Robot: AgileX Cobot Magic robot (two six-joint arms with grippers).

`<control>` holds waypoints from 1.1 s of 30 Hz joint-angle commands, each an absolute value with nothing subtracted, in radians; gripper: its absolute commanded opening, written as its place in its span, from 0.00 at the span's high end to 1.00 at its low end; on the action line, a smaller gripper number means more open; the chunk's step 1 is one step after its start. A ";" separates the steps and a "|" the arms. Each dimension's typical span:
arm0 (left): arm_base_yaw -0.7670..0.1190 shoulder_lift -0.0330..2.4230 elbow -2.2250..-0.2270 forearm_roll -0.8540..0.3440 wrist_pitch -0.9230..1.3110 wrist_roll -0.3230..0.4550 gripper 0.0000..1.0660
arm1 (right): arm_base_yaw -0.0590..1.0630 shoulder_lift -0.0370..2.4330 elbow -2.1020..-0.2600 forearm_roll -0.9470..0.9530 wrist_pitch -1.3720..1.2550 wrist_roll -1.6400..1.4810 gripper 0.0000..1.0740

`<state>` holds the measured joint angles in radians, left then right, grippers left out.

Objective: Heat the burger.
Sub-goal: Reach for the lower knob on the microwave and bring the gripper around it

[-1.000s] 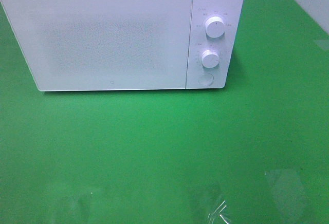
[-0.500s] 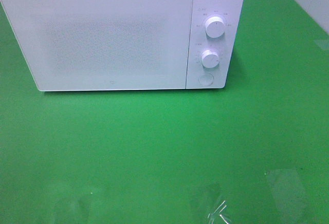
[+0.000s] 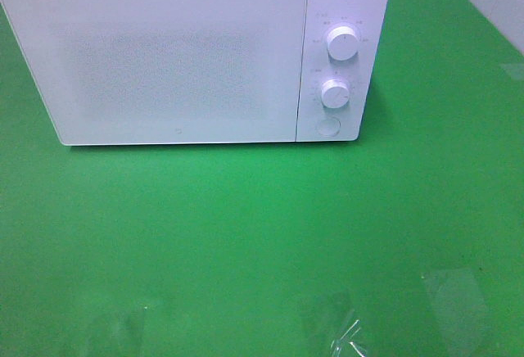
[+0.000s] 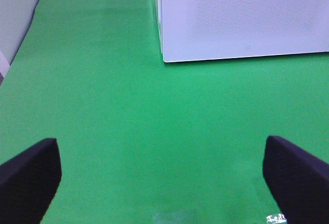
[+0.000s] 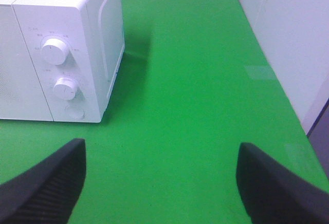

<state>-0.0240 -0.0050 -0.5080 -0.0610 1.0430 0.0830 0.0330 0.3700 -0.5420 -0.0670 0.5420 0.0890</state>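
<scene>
Nothing is legible: the tiny grey markings ringing the upper knob [image 3: 341,43] and lower knob [image 3: 335,93] of the white microwave [image 3: 164,62] are too small to read, as are the faint mark low on its door [image 3: 179,135] and the white marks on the green table by the left gripper [image 4: 163,175].

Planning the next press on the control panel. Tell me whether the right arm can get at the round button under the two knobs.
Probably yes. The right gripper is open and empty, the button faces outward on the microwave front, and nothing visible stands on the green table between them.
</scene>
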 commanded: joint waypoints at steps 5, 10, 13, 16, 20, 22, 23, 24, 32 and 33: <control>-0.022 -0.026 -0.504 -0.064 1.042 0.082 0.06 | 0.028 0.468 -0.547 -0.066 0.426 0.098 0.29; -0.022 -0.026 -0.504 -0.064 1.042 0.082 0.06 | 0.028 0.578 -0.547 -0.065 0.317 0.098 0.29; -0.022 -0.026 -0.504 -0.064 1.042 0.082 0.06 | 0.028 0.651 -0.547 -0.065 0.279 0.103 0.29; -0.022 -0.026 -0.504 -0.064 1.042 0.082 0.06 | 0.028 0.691 -0.547 -0.065 0.264 0.105 0.29; -0.022 -0.026 -0.504 -0.064 1.042 0.082 0.06 | 0.028 0.736 -0.522 -0.065 0.204 0.106 0.29; -0.022 -0.026 -0.504 -0.064 1.042 0.082 0.06 | 0.028 0.760 -0.481 -0.065 0.128 0.106 0.29; -0.022 -0.026 -0.504 -0.064 1.042 0.082 0.06 | 0.028 0.774 -0.438 -0.065 0.047 0.106 0.29; -0.022 -0.026 -0.504 -0.064 1.042 0.082 0.06 | 0.028 0.784 -0.402 -0.065 -0.021 0.106 0.29; -0.022 -0.026 -0.504 -0.064 1.042 0.082 0.06 | 0.028 0.785 -0.277 -0.064 -0.323 0.113 0.29; -0.022 -0.026 -0.504 -0.064 1.042 0.082 0.06 | 0.028 0.785 -0.240 -0.061 -0.426 0.113 0.29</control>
